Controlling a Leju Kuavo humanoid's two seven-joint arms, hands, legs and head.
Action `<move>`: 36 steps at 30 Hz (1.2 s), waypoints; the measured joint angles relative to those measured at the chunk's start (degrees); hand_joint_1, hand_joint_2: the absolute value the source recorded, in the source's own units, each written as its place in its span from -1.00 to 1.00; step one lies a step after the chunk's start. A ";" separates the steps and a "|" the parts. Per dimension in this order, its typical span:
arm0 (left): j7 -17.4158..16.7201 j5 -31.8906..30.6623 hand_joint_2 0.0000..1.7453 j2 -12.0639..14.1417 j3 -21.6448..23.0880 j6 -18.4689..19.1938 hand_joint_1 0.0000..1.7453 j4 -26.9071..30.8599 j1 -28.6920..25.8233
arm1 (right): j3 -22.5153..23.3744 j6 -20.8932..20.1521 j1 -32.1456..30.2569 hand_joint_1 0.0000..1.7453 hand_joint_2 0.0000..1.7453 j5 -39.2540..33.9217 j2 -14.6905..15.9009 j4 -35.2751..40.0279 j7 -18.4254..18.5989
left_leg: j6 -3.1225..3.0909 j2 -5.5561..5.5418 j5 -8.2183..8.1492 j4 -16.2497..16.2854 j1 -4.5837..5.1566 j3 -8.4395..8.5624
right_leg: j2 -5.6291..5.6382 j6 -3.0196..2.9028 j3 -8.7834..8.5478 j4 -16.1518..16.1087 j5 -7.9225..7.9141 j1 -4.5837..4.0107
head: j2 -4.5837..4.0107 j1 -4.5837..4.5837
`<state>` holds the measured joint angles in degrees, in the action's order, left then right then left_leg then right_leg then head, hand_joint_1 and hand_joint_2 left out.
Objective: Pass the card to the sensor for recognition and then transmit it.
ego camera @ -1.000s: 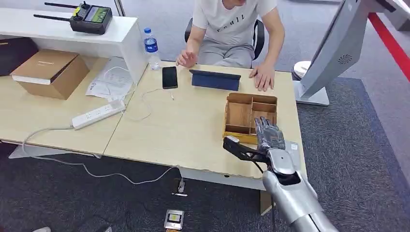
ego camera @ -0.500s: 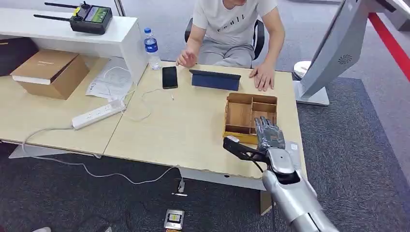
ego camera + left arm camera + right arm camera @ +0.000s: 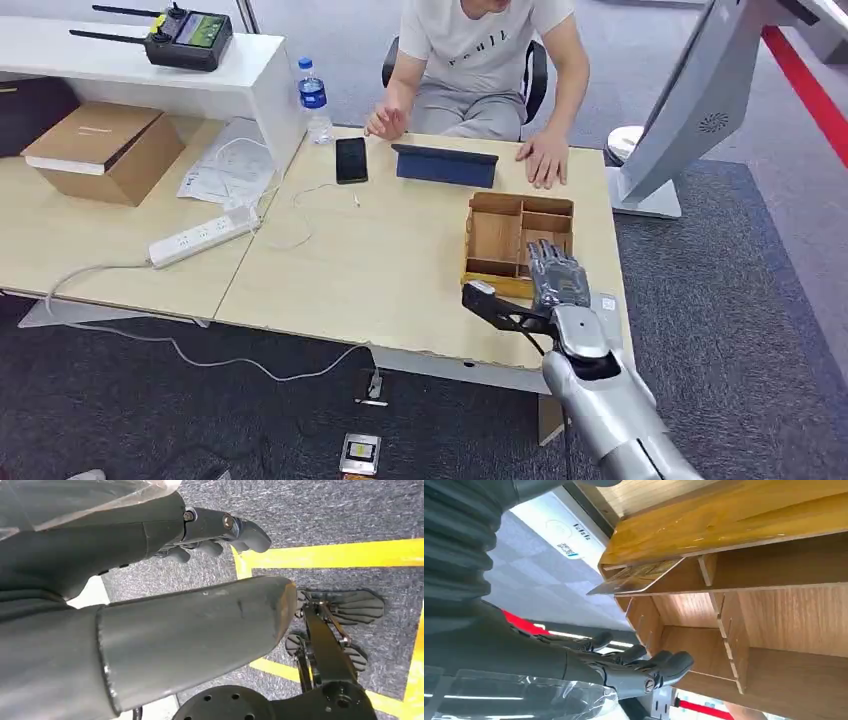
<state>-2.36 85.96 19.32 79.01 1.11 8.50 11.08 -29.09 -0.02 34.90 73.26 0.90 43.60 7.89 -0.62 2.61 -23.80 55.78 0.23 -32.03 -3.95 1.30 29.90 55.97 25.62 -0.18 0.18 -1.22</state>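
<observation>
Head view: the robot's right hand (image 3: 558,280) hovers over the near right compartment of the wooden tray (image 3: 495,240), which stands near the right edge of the table (image 3: 380,270), close to its near right corner. The fingers are stretched forward and apart and grasp nothing, the wrist camera reaching out to the left over the table's near edge.

Right wrist view: the card (image 3: 636,579), a thin printed sheet, lies tilted in a tray compartment with one edge propped on a partition; the fingers (image 3: 644,667) are clear of it.

Left wrist view: the left hand (image 3: 200,535) hangs over grey carpet with yellow floor lines (image 3: 340,555), fingers loosely curled in, nothing between them.

At the table's far edge, a seated person rests a hand (image 3: 545,160) beside a dark tablet (image 3: 445,165). A phone (image 3: 351,159) lies to the left of the tablet, with a water bottle (image 3: 314,100) beyond it at the far edge.
</observation>
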 joint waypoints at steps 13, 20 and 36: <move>0.39 -0.37 -1.00 0.02 0.02 0.11 -1.00 0.00 -0.01 | 0.13 -2.21 -0.74 1.00 1.00 1.01 0.79 1.12 0.77 | 0.00 0.00 0.00 0.00 0.00 0.00 | 0.00 0.00 0.00 0.00 0.00 0.00 | 0.00 -0.02; 0.39 -0.39 -1.00 0.02 0.02 0.11 -1.00 0.00 0.00 | 0.22 -2.56 -1.06 1.00 1.00 1.36 1.07 2.30 0.96 | 0.00 0.01 0.00 0.00 0.00 0.01 | 0.00 0.00 -0.01 0.00 0.00 0.00 | 0.00 0.00; -0.68 0.20 -1.00 0.00 0.02 -0.72 -1.00 0.00 0.00 | 0.33 -3.34 -3.00 1.00 1.00 -0.13 1.18 4.76 -0.22 | 0.00 0.01 0.00 0.00 0.00 0.01 | 0.00 0.00 -0.01 0.00 0.00 0.00 | 0.00 0.00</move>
<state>-3.04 86.16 19.32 79.03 0.40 8.50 11.09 -28.76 -3.37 31.90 73.13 2.08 48.37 7.67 -0.62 2.62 -23.80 55.78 0.23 -32.02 -3.95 1.30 29.89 55.97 25.61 -0.18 0.17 -1.22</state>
